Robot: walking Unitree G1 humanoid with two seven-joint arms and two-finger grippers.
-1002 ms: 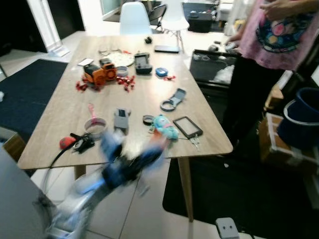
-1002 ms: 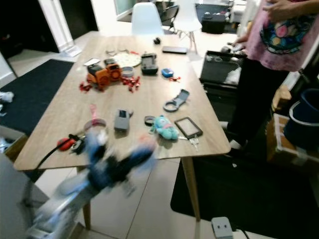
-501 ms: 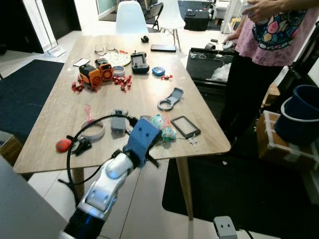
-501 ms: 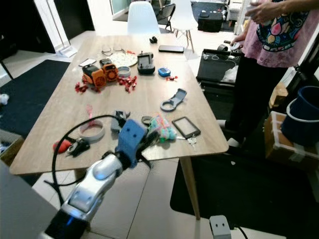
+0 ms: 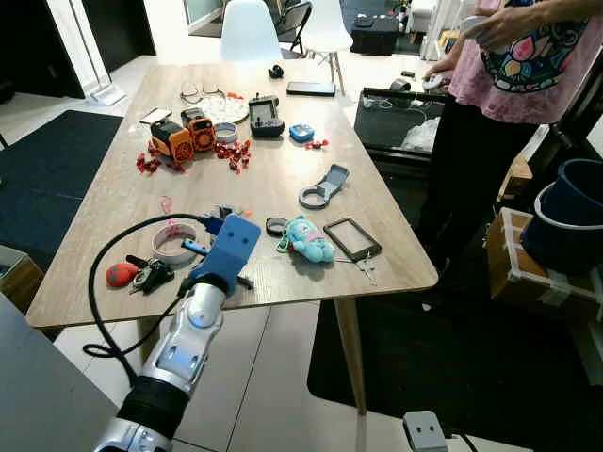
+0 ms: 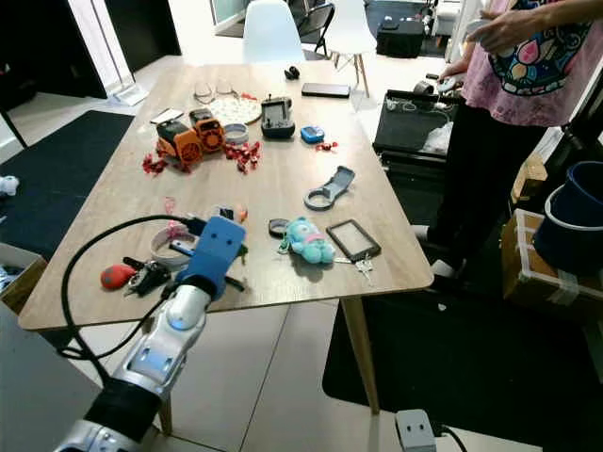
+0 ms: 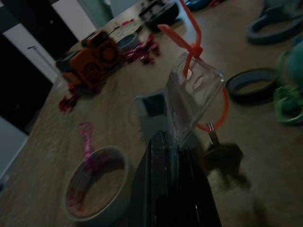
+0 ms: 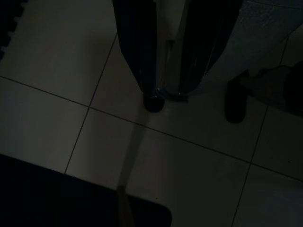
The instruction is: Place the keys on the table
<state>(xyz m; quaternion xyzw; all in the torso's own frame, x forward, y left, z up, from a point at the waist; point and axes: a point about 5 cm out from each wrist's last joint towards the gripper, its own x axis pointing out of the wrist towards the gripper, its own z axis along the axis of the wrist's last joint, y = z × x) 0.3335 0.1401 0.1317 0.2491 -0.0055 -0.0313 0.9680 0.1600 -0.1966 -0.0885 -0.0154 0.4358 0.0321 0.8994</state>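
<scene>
The counter (image 5: 122, 202) runs from the lower left of the head views up to the top centre, a long pale wooden top crowded with small things. A person (image 5: 513, 75) in a pink printed shirt stands at its right edge, in the upper right of the frame.

Half a second ago the left arm was reaching over the front edge near the teal toy; a second ago it was a blur below the counter. Now the left tool (image 5: 219, 247) sits further toward the lower left, over the wood just beside the tape roll (image 5: 175, 241). The keys (image 7: 221, 152) have therefore arrived above the counter, though I judge they are not yet let go.

In the left wrist view the tool's two black fingers are pressed together on a clear card holder (image 7: 194, 101) with an orange strap, and the keys dangle from it, low over the wood; contact is unclear. The right tool (image 8: 168, 90) hangs idle over floor tiles, its fingers a little apart.

Counted:
- one orange toy vehicle (image 5: 184, 137)
- one teal plush toy (image 5: 309, 239)
- one black-framed card (image 5: 353, 239)
- one grey strap piece (image 5: 325, 186)
- one dark ring (image 5: 276, 226)
- one red ball (image 5: 121, 274)
- two white chairs (image 5: 251, 30) at the top
</scene>
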